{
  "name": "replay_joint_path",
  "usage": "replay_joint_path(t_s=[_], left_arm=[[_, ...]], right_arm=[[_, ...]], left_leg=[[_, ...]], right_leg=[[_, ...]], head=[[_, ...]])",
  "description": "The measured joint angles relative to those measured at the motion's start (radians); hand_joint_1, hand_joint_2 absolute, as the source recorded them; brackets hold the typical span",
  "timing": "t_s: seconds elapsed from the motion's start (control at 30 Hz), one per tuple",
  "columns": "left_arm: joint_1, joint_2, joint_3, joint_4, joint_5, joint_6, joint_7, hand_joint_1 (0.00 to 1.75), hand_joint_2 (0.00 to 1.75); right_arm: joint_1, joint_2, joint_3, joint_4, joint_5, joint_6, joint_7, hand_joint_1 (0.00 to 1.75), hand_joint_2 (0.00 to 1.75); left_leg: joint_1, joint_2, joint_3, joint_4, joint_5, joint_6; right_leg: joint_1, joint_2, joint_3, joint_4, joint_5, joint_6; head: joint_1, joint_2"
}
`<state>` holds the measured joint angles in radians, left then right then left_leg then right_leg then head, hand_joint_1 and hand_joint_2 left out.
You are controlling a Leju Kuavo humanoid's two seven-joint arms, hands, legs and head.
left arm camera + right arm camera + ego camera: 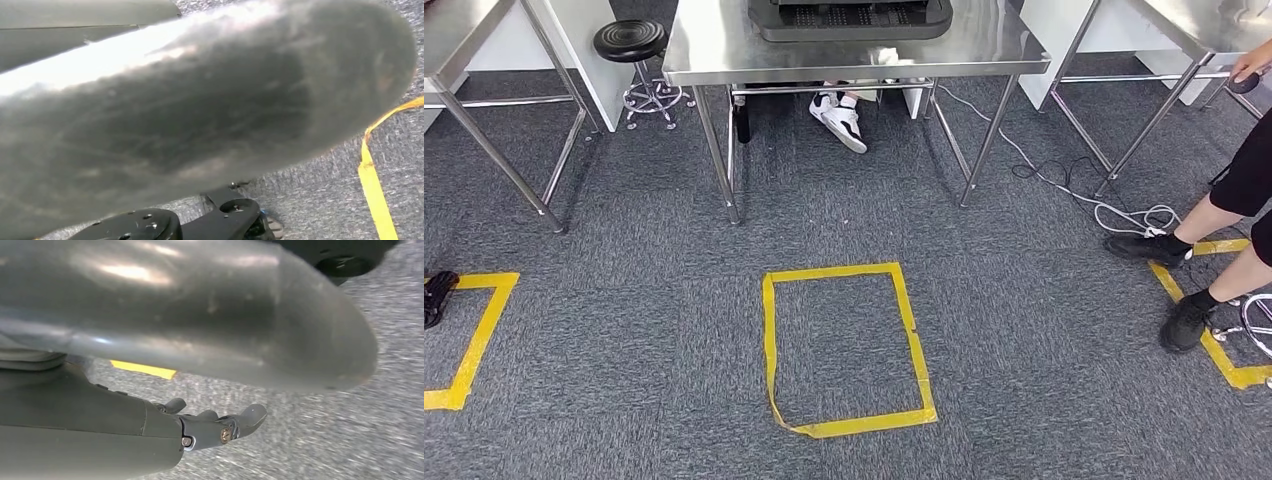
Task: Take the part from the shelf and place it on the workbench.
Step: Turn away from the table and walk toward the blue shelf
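The right hand [220, 427] hangs over the carpet, fingers loosely extended, grasping nothing. The left hand's state cannot be determined. The steel tabletop [714, 45] stands ahead; the part's location is unknown.

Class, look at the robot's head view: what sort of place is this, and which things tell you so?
Probably a workshop or robot test lab: stainless steel workbenches stand on grey carpet tiles, yellow tape squares mark standing spots on the floor, and a black stool sits by one bench.
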<state>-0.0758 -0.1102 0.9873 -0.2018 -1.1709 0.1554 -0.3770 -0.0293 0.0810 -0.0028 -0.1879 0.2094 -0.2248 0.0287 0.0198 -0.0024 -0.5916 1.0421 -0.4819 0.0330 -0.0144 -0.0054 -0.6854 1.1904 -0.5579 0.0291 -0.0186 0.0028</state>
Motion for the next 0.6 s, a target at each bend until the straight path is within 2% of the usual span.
replay_joint_path(t_s=[0.03, 0.07, 0.1, 0.13, 0.17, 0.2, 0.23, 0.27, 0.3, 0.37, 0.4, 0.43, 0.47, 0.53, 0.57, 0.6], left_arm=[[0.0, 0.0, 0.0, 0.0, 0.0, 0.0, -0.001, 0.0, 0.0], [0.0, 0.0, 0.0, 0.0, -0.001, 0.0, -0.001, 0.0, 0.0], [0.001, 0.0, 0.0, 0.0, -0.001, 0.0, -0.001, 0.0, 0.0], [0.002, -0.001, 0.0, 0.0, -0.001, 0.001, -0.001, 0.0, 0.0], [0.002, -0.001, 0.0, 0.0, -0.001, 0.001, -0.001, 0.0, 0.0], [0.002, -0.002, 0.0, 0.0, -0.001, 0.001, -0.001, 0.0, 0.0], [0.002, -0.003, 0.0, 0.0, -0.001, 0.002, -0.001, 0.0, 0.0], [0.002, -0.003, 0.0, 0.0, -0.001, 0.002, -0.001, 0.0, 0.0], [0.002, -0.004, 0.0, 0.0, -0.001, 0.002, -0.001, 0.0, 0.0], [0.002, -0.004, 0.0, 0.0, -0.001, 0.003, -0.001, 0.0, 0.0], [0.003, -0.004, 0.0, 0.0, -0.001, 0.003, -0.001, 0.0, 0.0], [0.004, -0.004, 0.0, 0.0, -0.001, 0.003, -0.001, 0.0, 0.0], [0.005, -0.004, 0.0, 0.0, -0.001, 0.003, -0.001, 0.0, 0.0], [0.006, -0.004, 0.001, 0.0, -0.001, 0.003, -0.001, 0.0, 0.0], [0.007, -0.004, 0.002, 0.0, -0.001, 0.004, -0.001, 0.0, 0.0], [0.008, -0.004, 0.002, 0.0, 0.0, 0.004, -0.001, 0.0, 0.0]], right_arm=[[0.0, 0.0, 0.003, 0.001, 0.003, 0.0, 0.004, 0.0, 0.0], [0.0, -0.001, 0.006, 0.001, 0.005, -0.001, 0.007, 0.0, 0.0], [0.0, -0.002, 0.009, 0.002, 0.007, -0.001, 0.01, 0.0, 0.0], [0.0, -0.003, 0.012, 0.002, 0.009, -0.001, 0.011, 0.0, 0.0], [-0.001, -0.004, 0.016, 0.002, 0.013, -0.001, 0.012, 0.0, 0.0], [-0.002, -0.004, 0.019, 0.002, 0.017, -0.001, 0.013, 0.0, 0.0], [-0.004, -0.005, 0.022, 0.002, 0.022, -0.001, 0.014, 0.0, 0.0], [-0.005, -0.005, 0.024, 0.002, 0.026, -0.002, 0.016, 0.0, 0.0], [-0.006, -0.005, 0.027, 0.002, 0.03, -0.003, 0.017, 0.0, 0.0], [-0.005, -0.005, 0.033, 0.003, 0.034, -0.005, 0.019, 0.0, 0.0], [-0.004, -0.005, 0.036, 0.003, 0.036, -0.006, 0.02, 0.0, 0.0], [-0.003, -0.005, 0.039, 0.003, 0.037, -0.007, 0.021, 0.0, 0.0], [-0.002, -0.006, 0.041, 0.003, 0.038, -0.007, 0.022, 0.0, 0.0], [0.0, -0.006, 0.043, 0.004, 0.039, -0.008, 0.022, 0.0, 0.0], [0.001, -0.005, 0.044, 0.004, 0.039, -0.008, 0.022, 0.0, 0.0], [0.003, -0.005, 0.045, 0.004, 0.039, -0.008, 0.022, 0.0, 0.0]], left_leg=[[-0.001, 0.001, -0.014, 0.0, 0.011, 0.001], [-0.001, 0.002, -0.028, 0.0, 0.022, 0.0], [-0.001, 0.003, -0.041, 0.001, 0.033, -0.002], [-0.001, 0.004, -0.051, 0.001, 0.043, -0.005], [-0.001, 0.004, -0.059, 0.002, 0.053, -0.008], [-0.002, 0.004, -0.064, 0.003, 0.061, -0.012], [-0.004, 0.004, -0.068, 0.004, 0.069, -0.018], [-0.006, 0.005, -0.071, 0.005, 0.078, -0.024], [-0.008, 0.007, -0.072, 0.003, 0.085, -0.03], [-0.005, 0.01, -0.071, -0.003, 0.097, -0.044], [-0.004, 0.01, -0.073, 0.004, 0.088, -0.049], [-0.002, 0.009, -0.082, 0.029, 0.063, -0.053], [-0.001, 0.008, -0.097, 0.075, 0.025, -0.056], [0.0, 0.005, -0.134, 0.2, -0.055, -0.061], [0.0, 0.004, -0.143, 0.245, -0.073, -0.063], [0.0, 0.003, -0.135, 0.259, -0.072, -0.064]], right_leg=[[0.0, 0.0, -0.016, 0.062, -0.028, 0.0], [0.0, 0.001, -0.021, 0.106, -0.036, 0.005], [0.0, 0.001, -0.01, 0.122, -0.026, 0.015], [0.0, 0.001, 0.018, 0.102, -0.005, 0.023], [0.0, 0.001, 0.065, 0.048, 0.014, 0.028], [0.002, 0.001, 0.125, -0.026, 0.023, 0.027], [0.005, 0.0, 0.18, -0.101, 0.02, 0.022], [0.008, 0.001, 0.216, -0.157, 0.013, 0.016], [0.011, 0.001, 0.235, -0.189, 0.008, 0.011], [0.009, 0.001, 0.23, -0.203, 0.013, -0.001], [0.006, 0.0, 0.227, -0.205, 0.019, -0.01], [0.002, -0.001, 0.224, -0.208, 0.027, -0.019], [0.0, -0.002, 0.22, -0.209, 0.033, -0.027], [0.004, -0.004, 0.211, -0.208, 0.041, -0.035], [0.006, -0.004, 0.208, -0.208, 0.044, -0.036], [0.007, -0.004, 0.205, -0.207, 0.046, -0.036]], head=[[0.0, 0.0], [0.0, 0.0], [0.0, 0.0], [0.0, 0.0], [0.0, 0.0], [0.001, 0.0], [0.001, 0.0], [0.001, 0.0], [0.0, 0.0], [0.0, 0.0], [-0.001, 0.0], [-0.002, 0.0], [-0.003, 0.0], [-0.004, 0.0], [-0.004, 0.0], [-0.004, 0.0]])
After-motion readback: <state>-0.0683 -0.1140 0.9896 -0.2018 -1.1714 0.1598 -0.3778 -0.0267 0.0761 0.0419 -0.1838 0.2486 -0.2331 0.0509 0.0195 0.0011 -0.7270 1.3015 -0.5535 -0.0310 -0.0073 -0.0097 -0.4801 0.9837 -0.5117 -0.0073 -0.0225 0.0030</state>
